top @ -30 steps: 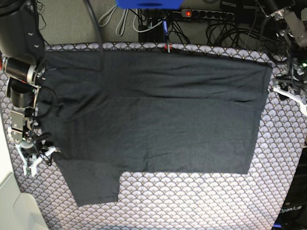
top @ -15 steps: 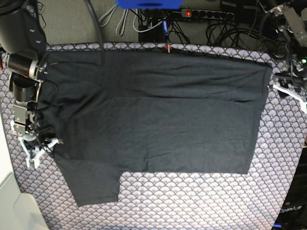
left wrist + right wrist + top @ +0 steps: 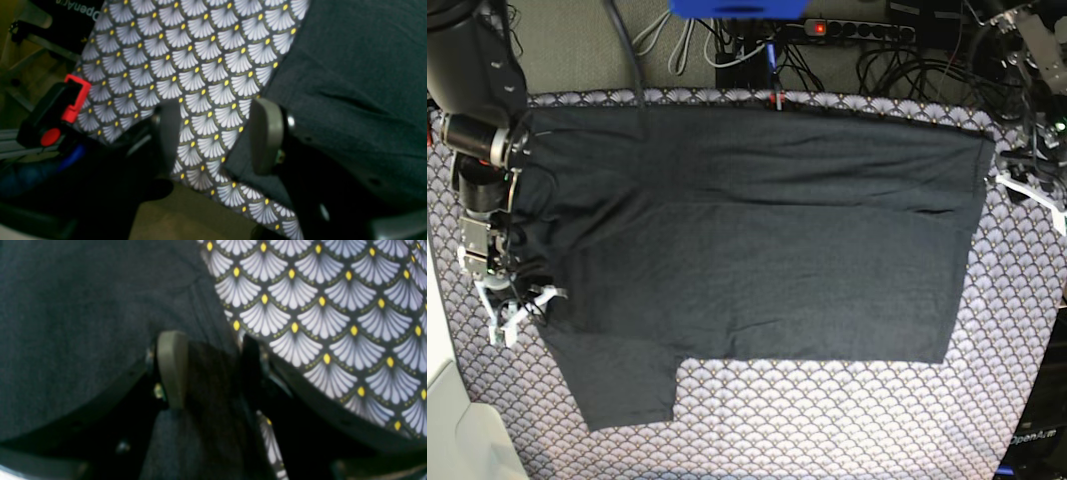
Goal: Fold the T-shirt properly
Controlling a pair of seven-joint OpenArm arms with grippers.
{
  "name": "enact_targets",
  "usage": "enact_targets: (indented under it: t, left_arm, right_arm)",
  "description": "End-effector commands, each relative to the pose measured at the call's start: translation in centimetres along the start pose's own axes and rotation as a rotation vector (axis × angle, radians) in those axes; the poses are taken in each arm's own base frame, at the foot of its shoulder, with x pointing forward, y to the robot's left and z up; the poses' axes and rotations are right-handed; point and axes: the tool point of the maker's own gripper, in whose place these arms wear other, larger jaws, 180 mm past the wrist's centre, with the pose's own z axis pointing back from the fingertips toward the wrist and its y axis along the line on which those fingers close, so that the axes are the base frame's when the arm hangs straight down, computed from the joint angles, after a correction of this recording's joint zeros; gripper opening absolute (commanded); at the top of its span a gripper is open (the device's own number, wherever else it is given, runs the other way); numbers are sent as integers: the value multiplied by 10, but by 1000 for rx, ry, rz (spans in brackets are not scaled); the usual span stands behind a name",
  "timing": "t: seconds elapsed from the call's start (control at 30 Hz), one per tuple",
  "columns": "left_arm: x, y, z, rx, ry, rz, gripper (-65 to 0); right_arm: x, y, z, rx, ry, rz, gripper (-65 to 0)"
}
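while the t-shirt [image 3: 757,250] is spread flat over the fan-patterned tablecloth [image 3: 847,420], most of the surface from the far edge towards the near edge is covered by it, with one sleeve lying towards the near left corner.

item, left edge: the right gripper [image 3: 519,312] is seen at the cloth's left margin; in the right wrist view its fingers [image 3: 171,368] are parted by a moderate gap, with dark fabric lying between them, though a firm hold cannot be told.

item, far edge: a power strip [image 3: 857,30] and cables are noted beyond the table.

item, right edge: the left gripper [image 3: 1025,188] is placed beside the shirt's far right corner, its jaws held partly open, straddling the shirt's edge and bare tablecloth. a red-and-black clamp [image 3: 53,115] is noted at the table's edge.
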Motion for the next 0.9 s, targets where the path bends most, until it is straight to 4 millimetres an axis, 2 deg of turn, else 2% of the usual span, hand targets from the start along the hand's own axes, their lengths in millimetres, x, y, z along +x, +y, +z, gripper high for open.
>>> enact_targets:
  t: [0.0,0.17,0.27,0.33,0.43,0.57,0.67,0.73,0.87]
  left_arm:
    - [11,5,5,14,-38,-15,-323]
    - [10,6,5,15,-39,-17,-323]
    - [9,6,5,15,-36,-18,-324]
    - [11,6,5,15,-38,-15,-324]
    - [11,4,5,9,-40,-14,-324]
    - [18,0,4,0,-55,-9,-324]
    - [26,-1,4,-3,-73,-3,-324]
    - [29,-2,4,-6,-82,1,-324]
    - [47,-6,4,-13,-121,19,-325]
  right_arm:
    - [14,-6,1,-9,-9,7,-370]
    - [12,-8,2,-10,-5,7,-373]
    - [10,2,2,43,7,18,-386]
    - [5,10,3,92,28,28,-427]
    - [1,22,5,160,48,41,-521]
    - [-1,22,5,169,52,44,-606]
    - [0,21,6,167,50,45,-628]
    - [1,13,8,155,50,49,-640]
    - [7,9,9,148,34,52,-650]
